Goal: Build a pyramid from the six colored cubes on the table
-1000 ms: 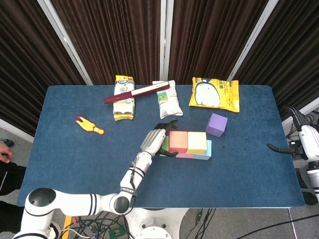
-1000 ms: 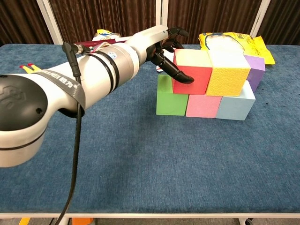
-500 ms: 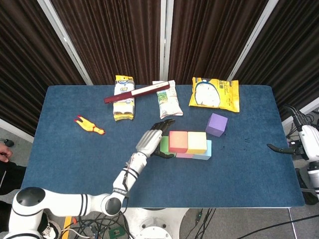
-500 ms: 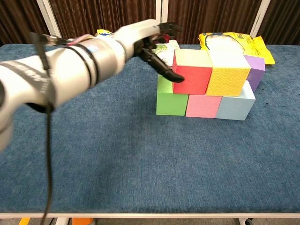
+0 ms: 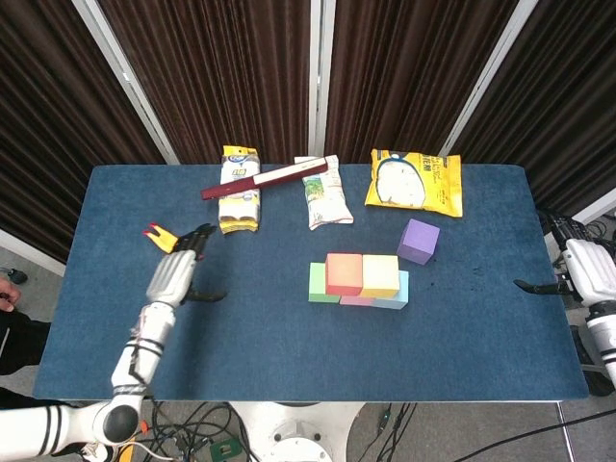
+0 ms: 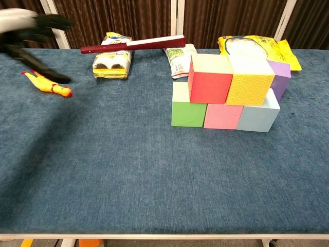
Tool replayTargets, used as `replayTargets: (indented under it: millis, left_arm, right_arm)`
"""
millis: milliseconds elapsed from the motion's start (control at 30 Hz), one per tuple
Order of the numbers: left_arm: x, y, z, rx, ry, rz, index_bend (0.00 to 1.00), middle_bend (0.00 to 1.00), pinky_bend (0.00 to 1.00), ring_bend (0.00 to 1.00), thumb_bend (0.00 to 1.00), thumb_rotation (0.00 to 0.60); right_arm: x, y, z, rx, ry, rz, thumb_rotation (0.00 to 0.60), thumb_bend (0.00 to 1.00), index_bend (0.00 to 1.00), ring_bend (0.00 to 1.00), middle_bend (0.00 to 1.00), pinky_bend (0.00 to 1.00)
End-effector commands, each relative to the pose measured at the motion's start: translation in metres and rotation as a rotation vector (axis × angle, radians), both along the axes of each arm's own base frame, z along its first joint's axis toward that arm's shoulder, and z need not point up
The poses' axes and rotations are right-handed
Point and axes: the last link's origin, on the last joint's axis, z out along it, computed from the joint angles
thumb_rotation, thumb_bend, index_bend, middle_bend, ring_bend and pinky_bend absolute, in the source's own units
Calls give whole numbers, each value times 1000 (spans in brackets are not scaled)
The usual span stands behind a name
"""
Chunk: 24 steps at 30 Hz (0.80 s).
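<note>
Three cubes form a bottom row: green [image 6: 186,112], pink [image 6: 222,115] and light blue [image 6: 258,114]. On top sit a red cube [image 6: 208,80] [image 5: 344,272] and a yellow cube [image 6: 249,81] [image 5: 380,274]. A purple cube [image 5: 418,241] [image 6: 280,78] stands alone on the table behind and to the right of the stack. My left hand [image 5: 174,274] [image 6: 31,36] hovers far left near the rubber chicken, fingers spread, holding nothing. My right hand [image 5: 576,269] hangs past the table's right edge with nothing in it, its fingers spread.
A yellow rubber chicken [image 5: 173,242] [image 6: 47,84] lies at the left. Along the back are a snack pack [image 5: 239,200] with a dark red stick [image 5: 265,179] across it, a small white pouch [image 5: 323,191] and a yellow bag [image 5: 414,181].
My left hand has let go of the red cube and swung far left, away from the stack to beside the chicken. The cubes have stayed put.
</note>
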Motion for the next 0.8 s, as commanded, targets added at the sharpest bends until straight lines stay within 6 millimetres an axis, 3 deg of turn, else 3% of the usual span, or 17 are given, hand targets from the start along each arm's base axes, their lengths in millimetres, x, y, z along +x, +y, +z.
replayTargets:
  millis: [33, 233, 433, 800]
  left_arm:
    - [-23, -19, 19, 58, 9, 29, 36, 1, 13, 0, 109, 600]
    - [-45, -36, 28, 108, 37, 34, 36, 6, 13, 0, 109, 600]
    - [-60, -36, 37, 195, 69, -54, 36, 13, 15, 0, 84, 600]
    - [-88, -45, 41, 204, 102, -53, 37, 17, 15, 0, 77, 600]
  right_arm:
    - [9, -25, -11, 33, 68, -41, 600, 0, 0, 0, 75, 0]
    - [21, -54, -49, 80, 125, -53, 600, 0, 0, 0, 101, 0]
    - [41, -86, -87, 114, 143, -55, 600, 0, 0, 0, 121, 0]
    - [66, -116, -142, 184, 155, -62, 600, 0, 0, 0, 160, 0]
